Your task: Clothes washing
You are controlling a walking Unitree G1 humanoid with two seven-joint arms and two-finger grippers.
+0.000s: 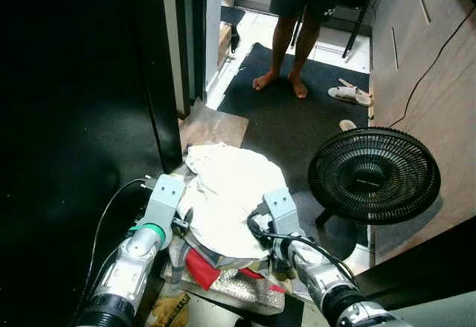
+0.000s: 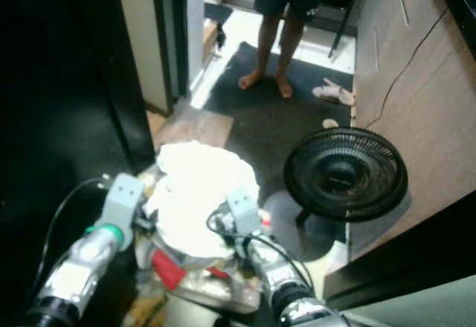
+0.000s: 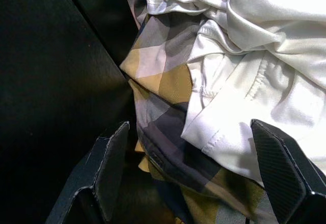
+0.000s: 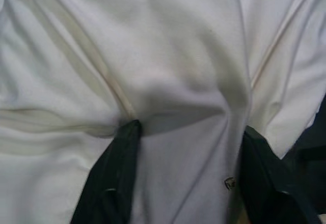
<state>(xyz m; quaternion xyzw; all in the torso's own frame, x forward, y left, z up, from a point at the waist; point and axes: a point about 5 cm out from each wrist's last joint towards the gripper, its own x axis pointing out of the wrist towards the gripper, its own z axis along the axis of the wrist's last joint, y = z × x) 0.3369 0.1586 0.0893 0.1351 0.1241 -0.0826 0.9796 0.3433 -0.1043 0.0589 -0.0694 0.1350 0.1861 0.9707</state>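
Both grippers sit at a pile of clothes (image 1: 223,193). The left gripper (image 3: 204,178) is wide apart over checked cloth (image 3: 163,81). The right gripper (image 4: 186,173) presses spread fingers into a white shirt (image 4: 153,56).

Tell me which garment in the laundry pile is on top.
The white garment lies on top, with both grippers at it; the checked garment and red one peek out beneath.

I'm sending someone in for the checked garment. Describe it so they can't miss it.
Start at the black fan on the floor; left of it lies a laundry heap topped by white cloth. The checked garment sits under the white cloth's edge at the left gripper, the only grey-and-mustard checks.
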